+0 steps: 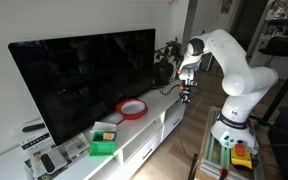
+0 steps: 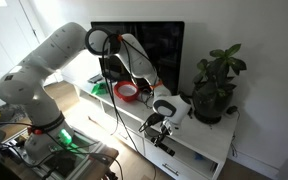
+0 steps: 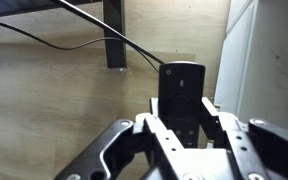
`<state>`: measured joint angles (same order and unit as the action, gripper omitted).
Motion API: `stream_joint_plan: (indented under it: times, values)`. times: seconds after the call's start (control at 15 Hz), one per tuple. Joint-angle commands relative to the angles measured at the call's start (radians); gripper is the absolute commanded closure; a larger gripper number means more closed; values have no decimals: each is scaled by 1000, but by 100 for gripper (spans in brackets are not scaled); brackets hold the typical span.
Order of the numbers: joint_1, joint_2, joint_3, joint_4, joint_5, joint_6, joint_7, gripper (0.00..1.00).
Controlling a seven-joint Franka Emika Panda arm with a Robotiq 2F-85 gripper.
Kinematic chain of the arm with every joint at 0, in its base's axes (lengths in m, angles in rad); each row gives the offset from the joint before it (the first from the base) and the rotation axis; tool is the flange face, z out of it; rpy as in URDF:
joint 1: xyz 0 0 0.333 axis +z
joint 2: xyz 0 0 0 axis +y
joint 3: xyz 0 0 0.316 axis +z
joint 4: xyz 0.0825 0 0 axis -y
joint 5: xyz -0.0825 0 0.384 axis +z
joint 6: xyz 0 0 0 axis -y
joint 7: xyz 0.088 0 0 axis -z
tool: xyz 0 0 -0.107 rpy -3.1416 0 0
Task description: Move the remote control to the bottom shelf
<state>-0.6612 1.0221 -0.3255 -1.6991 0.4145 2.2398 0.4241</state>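
In an exterior view, the arm (image 1: 234, 70) stands at the right end of a long white cabinet (image 1: 159, 125) and reaches over that end. The gripper (image 1: 185, 93) points down, just past the cabinet's front edge and close to a plant (image 1: 169, 50). What it carries is too small to tell here. On the cabinet's top surface stand a big TV (image 1: 84, 80), a red-rimmed dish (image 1: 132, 108) and a green box (image 1: 104, 145), all well apart from the gripper.

In an exterior view from the opposite end, the arm (image 2: 54, 60) comes in from the left and bends down in front of the cabinet (image 2: 204, 150). The gripper (image 2: 161, 133) hangs at about the height of the top surface, in front of the plant (image 2: 216, 85). The remote (image 2: 164, 146), a dark bar, sticks out below it, clear of the cabinet top. The dish (image 2: 127, 92) and box (image 2: 102, 88) lie behind, near the TV (image 2: 149, 45).

In the wrist view, the gripper (image 3: 182, 112) is pinching the remote (image 3: 182, 85). Both fingers (image 3: 149, 128) press on its lower end and the black bar stands out lengthwise beyond them. Below it is wooden floor (image 3: 54, 100), crossed by a dark cable (image 3: 44, 40) that runs to a black post (image 3: 115, 35). A white cabinet wall (image 3: 264, 60) rises just beside the remote on the right. The remote hangs in the air, touching neither floor nor cabinet.
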Motion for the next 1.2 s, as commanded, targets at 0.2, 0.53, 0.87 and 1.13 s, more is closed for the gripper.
stream_joint_plan:
  times: [0.2,0.53,0.87,1.13]
  values:
    - [41,63,-18,20,-32,12,36,83]
    - [48,148,-1,24,-9,41,12,83]
    - [17,200,31,10,25,200,-49,83]
    - [-37,215,98,4,50,328,-125,83]
